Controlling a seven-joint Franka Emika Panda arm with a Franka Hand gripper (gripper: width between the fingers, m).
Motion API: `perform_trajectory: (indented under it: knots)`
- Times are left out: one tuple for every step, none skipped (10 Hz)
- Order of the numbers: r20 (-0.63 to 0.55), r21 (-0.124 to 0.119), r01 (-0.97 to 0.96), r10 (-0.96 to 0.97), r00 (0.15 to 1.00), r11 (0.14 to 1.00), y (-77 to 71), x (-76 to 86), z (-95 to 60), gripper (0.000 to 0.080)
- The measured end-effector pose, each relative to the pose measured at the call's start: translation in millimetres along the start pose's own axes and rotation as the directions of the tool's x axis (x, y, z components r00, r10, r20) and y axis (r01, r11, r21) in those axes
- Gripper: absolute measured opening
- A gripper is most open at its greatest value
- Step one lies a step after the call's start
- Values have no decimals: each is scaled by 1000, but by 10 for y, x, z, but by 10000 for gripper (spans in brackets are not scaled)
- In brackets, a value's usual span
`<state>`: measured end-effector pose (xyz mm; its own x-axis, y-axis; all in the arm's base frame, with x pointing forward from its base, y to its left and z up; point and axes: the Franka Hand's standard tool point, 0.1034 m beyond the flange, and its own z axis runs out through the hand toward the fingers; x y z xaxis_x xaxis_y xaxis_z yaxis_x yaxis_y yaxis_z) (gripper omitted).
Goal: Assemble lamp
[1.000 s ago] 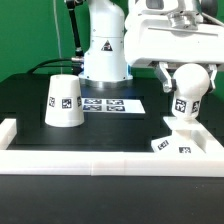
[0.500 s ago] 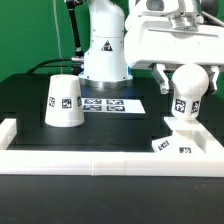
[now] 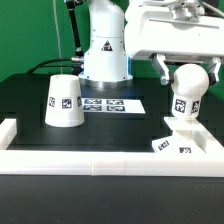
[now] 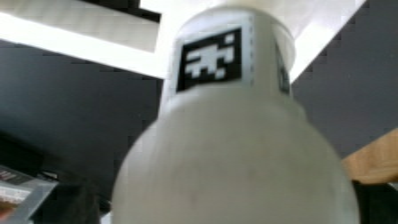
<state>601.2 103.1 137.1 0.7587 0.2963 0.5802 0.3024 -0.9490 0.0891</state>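
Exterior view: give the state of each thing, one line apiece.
bulb: upright, standing on the base.
base: flat on the table, carrying the bulb.
shade: standing wide end down, apart from the base.
pincer: open, either side of the bulb's top.

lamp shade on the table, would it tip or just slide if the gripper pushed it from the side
The lamp shade stands on its wide end, so a low push would probably slide it rather than tip it. It looks like stiff white plastic, likely light for its size. Its smooth tapered wall might slip in a pinch grip.
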Motion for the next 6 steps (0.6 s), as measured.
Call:
perform_trajectory:
  knots:
    - [5,1,1,-1,1000,1000,8,39,-39,698]
    - [10,3,1,-1,1000,1000,15,76,-61,698]
    - [17,6,2,-2,1000,1000,13,100,-57,698]
    - [34,11,3,-3,999,1000,-1,89,-47,698]
    - [34,11,2,-3,999,1000,2,86,-46,698]
    - [36,11,2,-2,999,1000,3,82,-44,698]
